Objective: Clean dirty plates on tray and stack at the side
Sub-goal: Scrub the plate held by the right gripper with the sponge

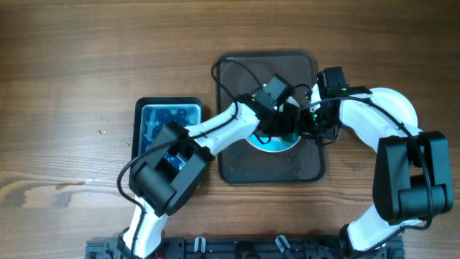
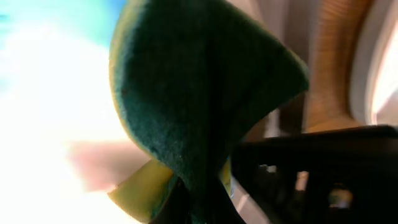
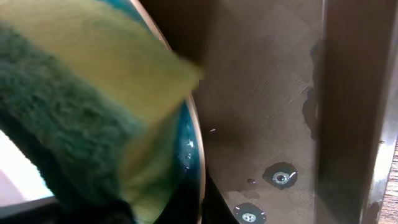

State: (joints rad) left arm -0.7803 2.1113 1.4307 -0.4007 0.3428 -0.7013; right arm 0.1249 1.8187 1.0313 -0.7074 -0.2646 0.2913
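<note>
A dark brown rectangular plastic tray [image 1: 237, 169] sits mid-table. Its raised rim walls in the work on all four sides. Both arms crowd its middle, so little free room is left above it. The left quarter of the wooden tabletop [image 1: 72, 72] is open out to the left edge, apart from a few water drops [image 1: 100, 132]. The strip along the right edge beyond the right arm is open too.

Just left of the tray, apart from it, stands a black-rimmed rectangular basin of blue water [image 1: 169, 115], and the left arm passes over its near right corner.

The round blue plate [image 1: 277, 144] lies inside the tray, near the tray's middle, and is mostly hidden under the grippers. In the right wrist view its teal glazed rim [image 3: 189, 149] shows wet and glossy, with water beads [image 3: 280, 176] on the tray floor [image 3: 261, 93] beside it.

The left gripper [image 1: 280, 124] is clenched on a green-and-yellow scouring sponge [image 2: 199, 93], which is folded and has its green face outward over the plate. The right gripper [image 1: 310, 126] is at the plate's right edge; its fingers are hidden, so I cannot tell whether it grips.
</note>
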